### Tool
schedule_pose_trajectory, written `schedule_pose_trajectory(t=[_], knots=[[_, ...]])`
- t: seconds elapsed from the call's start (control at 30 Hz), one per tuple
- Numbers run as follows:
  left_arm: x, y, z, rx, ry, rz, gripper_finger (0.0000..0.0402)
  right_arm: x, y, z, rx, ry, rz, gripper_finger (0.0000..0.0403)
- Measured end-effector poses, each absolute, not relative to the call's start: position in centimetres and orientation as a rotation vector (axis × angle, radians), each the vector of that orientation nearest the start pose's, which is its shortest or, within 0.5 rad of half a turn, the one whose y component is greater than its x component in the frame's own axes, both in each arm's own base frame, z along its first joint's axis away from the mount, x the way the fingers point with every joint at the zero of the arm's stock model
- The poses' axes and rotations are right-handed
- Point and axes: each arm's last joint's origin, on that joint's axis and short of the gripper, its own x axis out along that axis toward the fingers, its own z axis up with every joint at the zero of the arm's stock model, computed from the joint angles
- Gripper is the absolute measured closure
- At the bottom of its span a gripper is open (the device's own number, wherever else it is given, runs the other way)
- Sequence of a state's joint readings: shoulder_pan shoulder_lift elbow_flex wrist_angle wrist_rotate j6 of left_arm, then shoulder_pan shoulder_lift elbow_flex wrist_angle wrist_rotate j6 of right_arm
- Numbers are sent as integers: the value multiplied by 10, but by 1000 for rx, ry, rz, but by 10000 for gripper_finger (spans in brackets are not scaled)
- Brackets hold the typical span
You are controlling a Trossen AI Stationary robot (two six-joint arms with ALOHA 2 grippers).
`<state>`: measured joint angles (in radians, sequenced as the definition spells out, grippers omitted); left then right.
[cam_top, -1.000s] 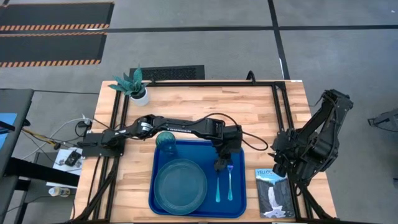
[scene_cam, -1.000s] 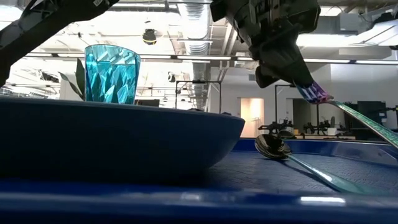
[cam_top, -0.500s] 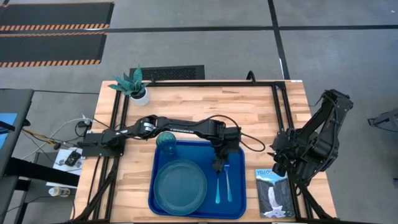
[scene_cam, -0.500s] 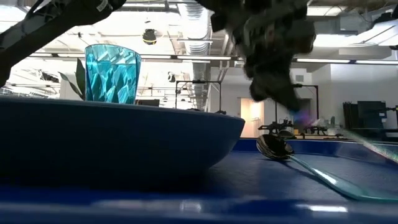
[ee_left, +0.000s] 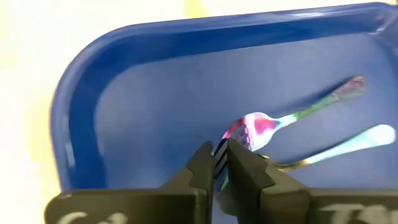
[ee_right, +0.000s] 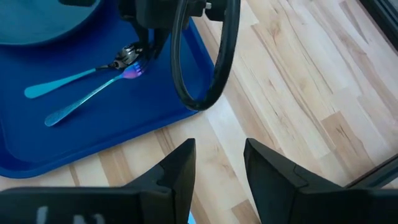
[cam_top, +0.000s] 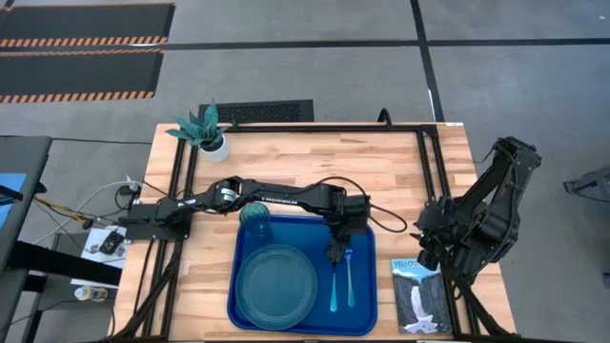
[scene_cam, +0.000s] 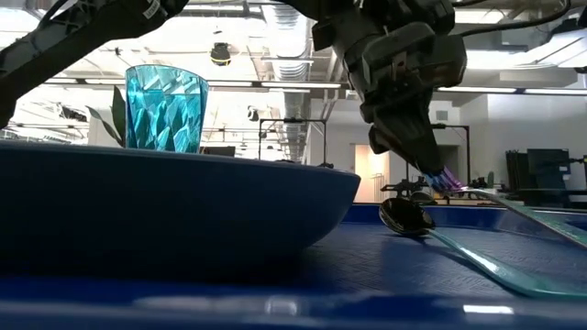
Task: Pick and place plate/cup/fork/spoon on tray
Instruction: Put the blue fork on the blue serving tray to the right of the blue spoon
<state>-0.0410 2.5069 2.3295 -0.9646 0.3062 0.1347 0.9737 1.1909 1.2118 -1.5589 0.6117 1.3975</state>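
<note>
The tray [cam_top: 367, 314] served as the reference. On it lay the plate [cam_top: 276, 278] in the half nearer the left arm, with the cup [cam_top: 254, 218] upright at the corner beyond the plate. The spoon [cam_top: 335, 286] and the fork [cam_top: 350, 281] were side by side in the tray's other half, handles pointing toward its near edge.

The left gripper [cam_top: 336, 252] stood over the head end of the fork, its jaws drawn close about the tines in the left wrist view; whether they were pinching the fork could not be told. The right gripper [ee_right: 214, 168] waited off the tray beside the Yellowstone book [cam_top: 420, 297], fingers spread and holding nothing.

Judgement: the fork is light, stiff and thin metal, likely slippery on the smooth tray. Hold is best taken across the narrow neck or handle, since it is flat and offers little height to grasp.
</note>
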Motion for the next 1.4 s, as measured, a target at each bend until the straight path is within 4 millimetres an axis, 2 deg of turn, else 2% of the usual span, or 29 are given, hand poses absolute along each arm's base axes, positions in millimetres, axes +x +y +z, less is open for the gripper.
schedule_pose_trajectory(t=[0.2,0.43,0.6,0.73,0.87,0.93,1.0,1.13,1.27,1.4], knots=[[524,-31,187,14,1108,-376,339,109,130,322,158,959,-451,242],[525,-46,187,43,1082,-440,301,109,130,322,157,959,-451,242],[525,-53,188,105,1064,-436,297,109,130,322,156,960,-450,242],[528,-52,188,130,1054,-363,298,109,130,322,159,959,-451,242],[525,-47,199,38,1079,-312,300,109,131,323,178,947,-455,242],[515,-46,214,-51,1112,-340,307,112,133,321,185,898,-448,242],[499,-48,238,-105,1166,-376,322,117,135,318,175,860,-435,242],[451,-70,309,-87,1191,-365,363,134,128,307,134,863,-446,242],[396,-99,386,-25,1036,-241,396,165,113,303,109,907,-386,242],[338,-128,441,6,840,-32,395,205,95,300,76,873,-133,242]])
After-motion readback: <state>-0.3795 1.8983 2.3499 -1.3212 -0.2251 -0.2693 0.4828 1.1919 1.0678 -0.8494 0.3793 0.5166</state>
